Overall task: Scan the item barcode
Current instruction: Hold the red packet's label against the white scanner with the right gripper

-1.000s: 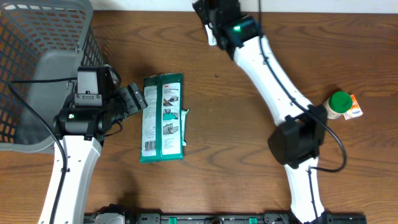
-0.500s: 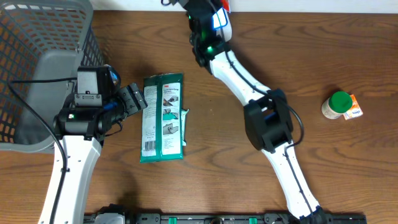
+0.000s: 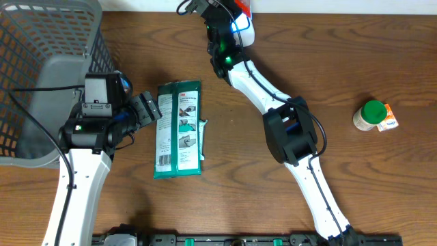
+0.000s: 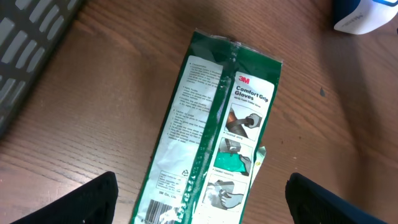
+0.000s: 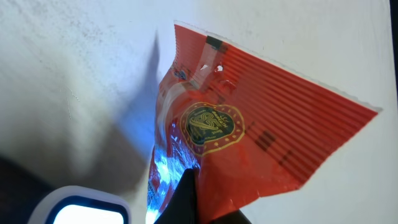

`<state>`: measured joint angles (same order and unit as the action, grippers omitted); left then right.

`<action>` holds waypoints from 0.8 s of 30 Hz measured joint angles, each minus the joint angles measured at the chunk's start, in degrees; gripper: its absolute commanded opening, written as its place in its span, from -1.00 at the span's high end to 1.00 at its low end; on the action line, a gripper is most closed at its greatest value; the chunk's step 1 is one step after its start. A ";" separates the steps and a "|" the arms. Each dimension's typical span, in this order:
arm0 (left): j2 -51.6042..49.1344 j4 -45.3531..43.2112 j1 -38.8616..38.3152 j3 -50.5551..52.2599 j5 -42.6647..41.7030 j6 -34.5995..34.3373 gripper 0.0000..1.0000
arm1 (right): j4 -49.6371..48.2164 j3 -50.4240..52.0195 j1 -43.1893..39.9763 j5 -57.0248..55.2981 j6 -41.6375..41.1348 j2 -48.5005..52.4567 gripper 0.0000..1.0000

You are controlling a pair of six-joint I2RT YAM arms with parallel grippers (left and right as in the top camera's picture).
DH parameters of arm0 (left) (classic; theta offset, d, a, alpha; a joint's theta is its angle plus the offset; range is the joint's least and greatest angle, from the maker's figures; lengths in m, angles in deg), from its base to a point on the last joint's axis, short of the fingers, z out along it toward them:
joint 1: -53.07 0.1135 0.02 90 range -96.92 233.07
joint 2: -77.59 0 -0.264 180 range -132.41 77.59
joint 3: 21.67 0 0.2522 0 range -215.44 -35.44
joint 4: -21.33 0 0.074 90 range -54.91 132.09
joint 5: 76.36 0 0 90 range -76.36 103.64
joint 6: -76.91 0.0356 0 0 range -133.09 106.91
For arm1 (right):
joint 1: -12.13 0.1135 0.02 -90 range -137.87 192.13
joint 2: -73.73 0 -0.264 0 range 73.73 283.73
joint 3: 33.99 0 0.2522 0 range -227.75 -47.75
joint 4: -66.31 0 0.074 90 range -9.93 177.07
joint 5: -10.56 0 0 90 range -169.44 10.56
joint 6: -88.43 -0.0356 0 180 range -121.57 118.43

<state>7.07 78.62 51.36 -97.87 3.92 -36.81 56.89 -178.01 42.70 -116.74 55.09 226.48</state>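
Observation:
My right gripper (image 5: 189, 180) is shut on a red foil packet (image 5: 267, 137) with a gold emblem, pinching its lower edge. It holds the packet up against a white wall, right beside the white scanner (image 5: 81, 208), whose blue light falls on the foil. From overhead the right gripper (image 3: 229, 15) sits at the table's far edge, with the red packet (image 3: 241, 5) and the scanner (image 3: 244, 29) next to it. A green glove package (image 3: 179, 130) lies flat, barcode side up. My left gripper (image 3: 147, 109) stands open at its left edge, holding nothing. In the left wrist view the left gripper (image 4: 199, 208) straddles the green package (image 4: 217, 130).
A grey mesh basket (image 3: 41, 68) fills the far left corner behind the left arm. A green-capped bottle (image 3: 372, 114) with an orange box (image 3: 390, 119) beside it stands at the right. The right arm (image 3: 290, 137) stretches diagonally across the table's middle.
The right arm has swung left and folded, carrying the red packet to the scanner at the far edge. The left arm and green package have not moved.

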 measured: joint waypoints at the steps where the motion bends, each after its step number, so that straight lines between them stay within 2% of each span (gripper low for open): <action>1: 0.00 0.00 0.02 0.00 0.00 0.00 -0.74 | 0.74 0.00 0.00 0.02 -0.90 0.02 0.98; 16: 0.00 0.00 0.02 0.00 0.00 0.00 -0.74 | 7.69 -0.02 0.00 0.00 -6.82 0.02 0.98; 24: 0.00 0.00 0.02 0.00 0.00 0.00 -0.74 | 7.96 -0.02 0.00 -1.09 -9.81 0.00 0.98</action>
<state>7.07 78.62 51.38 -97.87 3.92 -36.81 64.85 -178.03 42.70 -117.83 45.28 226.48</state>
